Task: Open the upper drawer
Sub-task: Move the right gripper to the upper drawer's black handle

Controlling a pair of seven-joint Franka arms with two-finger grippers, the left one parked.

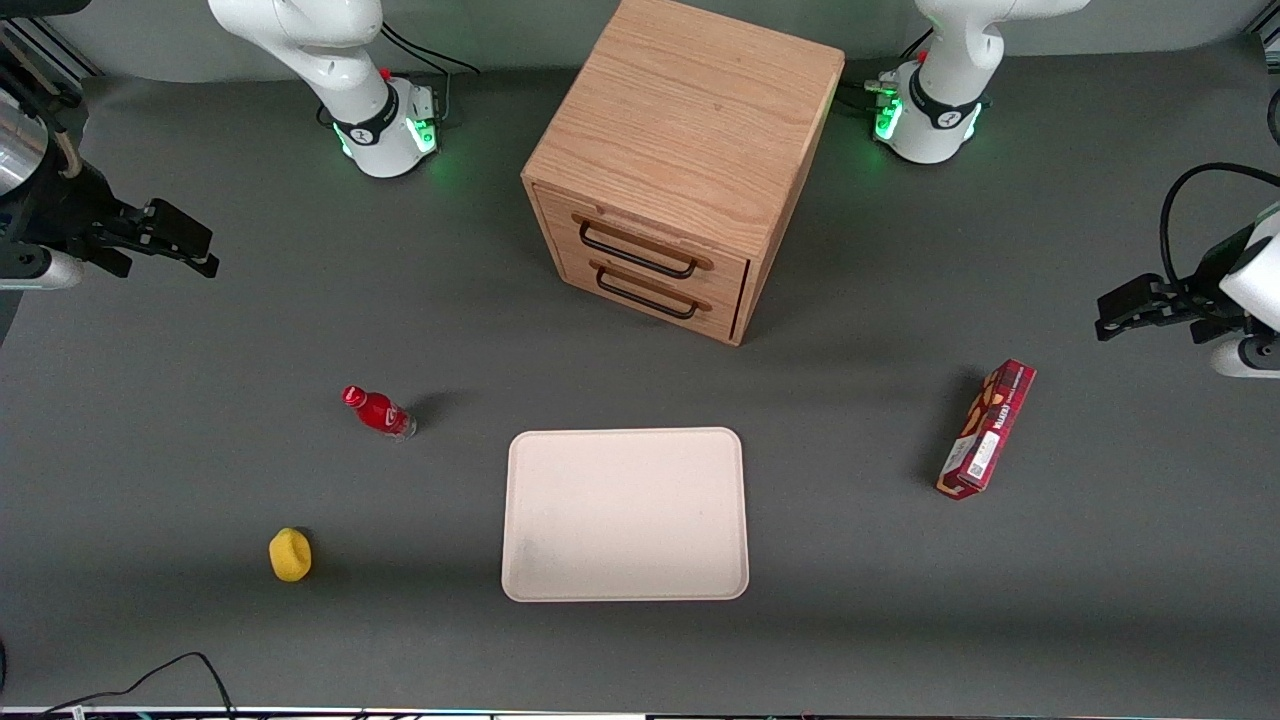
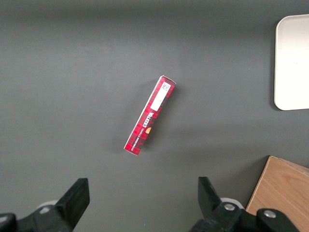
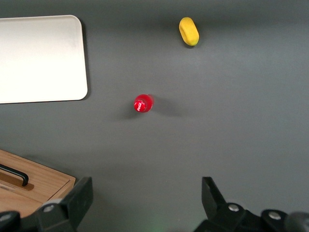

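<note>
Nothing done yet: upper drawer [image 1: 640, 243] sitting flush and closed in the light-oak cabinet [image 1: 690, 110], just above its twin lower drawer [image 1: 650, 287], black wire handle [image 1: 637, 250] untouched. End effector [image 1: 185, 240] hanging high at the working arm's end of the bench [image 1: 200, 640], fingers spread wide and holding nothing, well apart from the cabinet, with the red bottle [image 3: 143, 103] and yellow object [image 3: 189, 31] on the bench below it. Everything left to do, by the look of it: reach the handle, close on it, pull the drawer out.
</note>
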